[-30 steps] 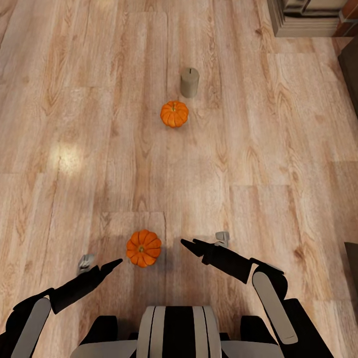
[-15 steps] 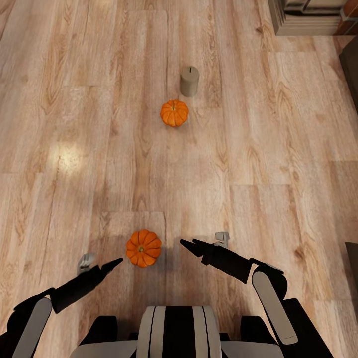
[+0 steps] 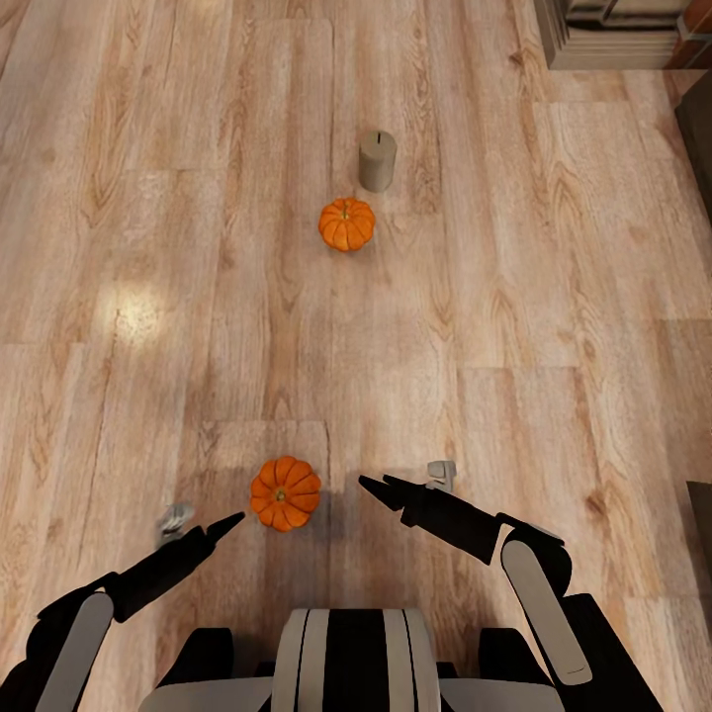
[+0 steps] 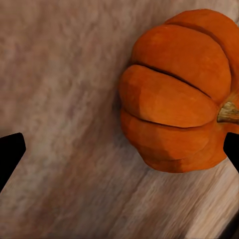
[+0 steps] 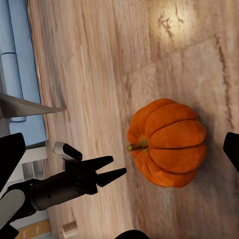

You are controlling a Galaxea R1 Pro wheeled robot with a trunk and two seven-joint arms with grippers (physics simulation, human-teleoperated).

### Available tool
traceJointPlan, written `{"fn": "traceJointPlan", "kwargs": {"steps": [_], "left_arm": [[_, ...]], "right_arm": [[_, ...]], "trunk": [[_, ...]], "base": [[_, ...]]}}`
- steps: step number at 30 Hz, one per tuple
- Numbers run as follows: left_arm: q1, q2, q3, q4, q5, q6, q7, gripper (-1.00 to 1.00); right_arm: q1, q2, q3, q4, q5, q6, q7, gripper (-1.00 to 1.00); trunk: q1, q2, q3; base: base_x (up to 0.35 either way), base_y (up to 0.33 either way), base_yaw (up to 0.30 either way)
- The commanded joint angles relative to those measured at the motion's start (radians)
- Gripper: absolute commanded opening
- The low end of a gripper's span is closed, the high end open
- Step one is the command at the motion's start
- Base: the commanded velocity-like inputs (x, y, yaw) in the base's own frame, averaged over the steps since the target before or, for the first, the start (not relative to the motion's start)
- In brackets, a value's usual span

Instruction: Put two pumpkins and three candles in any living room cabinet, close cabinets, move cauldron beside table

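Note:
One orange pumpkin lies on the plank floor just in front of me, between my two grippers. My left gripper is open, its tips a little to the pumpkin's left and not touching it. In the left wrist view the pumpkin sits close ahead, off towards one fingertip. My right gripper is open and points at the pumpkin from the right, a short gap away. The right wrist view takes in the pumpkin and the left gripper. A second pumpkin and a beige-grey candle stand farther ahead.
A stepped stone and brick edge is at the far right corner. Dark furniture lines the right edge, with another dark piece lower down. Blue upholstery appears in the right wrist view. Bare plank floor surrounds the objects.
My left forearm has sunk slightly and its gripper tips have crept a touch towards the near pumpkin. The pumpkins, candle and right arm have not moved.

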Motion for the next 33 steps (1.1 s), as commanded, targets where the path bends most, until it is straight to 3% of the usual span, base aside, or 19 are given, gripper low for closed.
{"fn": "traceJointPlan", "kwargs": {"steps": [1,33], "left_arm": [[-0.001,-0.001,0.001,0.000,0.003,0.006,-0.001,1.00],[0.000,-0.008,-0.002,0.000,0.003,0.001,-0.001,1.00]], "right_arm": [[0.000,0.000,0.000,0.000,-0.004,0.004,0.000,1.00],[0.000,0.000,0.002,0.000,-0.004,0.004,0.000,1.00]], "trunk": [[0.000,0.000,0.000],[0.000,0.000,0.000]], "base": [[0.000,-0.005,0.000],[0.041,-0.064,0.000]]}}
